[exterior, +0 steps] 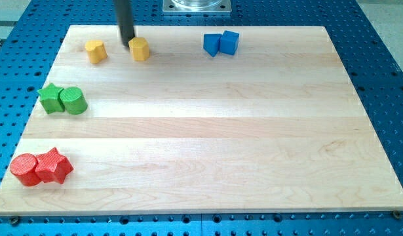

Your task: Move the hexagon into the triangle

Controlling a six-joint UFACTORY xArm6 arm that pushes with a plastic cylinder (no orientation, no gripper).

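Two yellow blocks sit near the view's top left: the yellow hexagon block [140,48] and a yellow rounded block [95,50]. The blue triangle block [212,44] touches a blue cube [229,42]. Two green, two red. My tip [130,44], a bare rod grasping nothing, touches the hexagon's left side.

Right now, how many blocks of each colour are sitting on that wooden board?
Yellow: 2, a block and a hexagon
Blue: 2, a triangle and a cube
Green: 2, a star and a cylinder
Red: 2, a cylinder and a star
Total: 8
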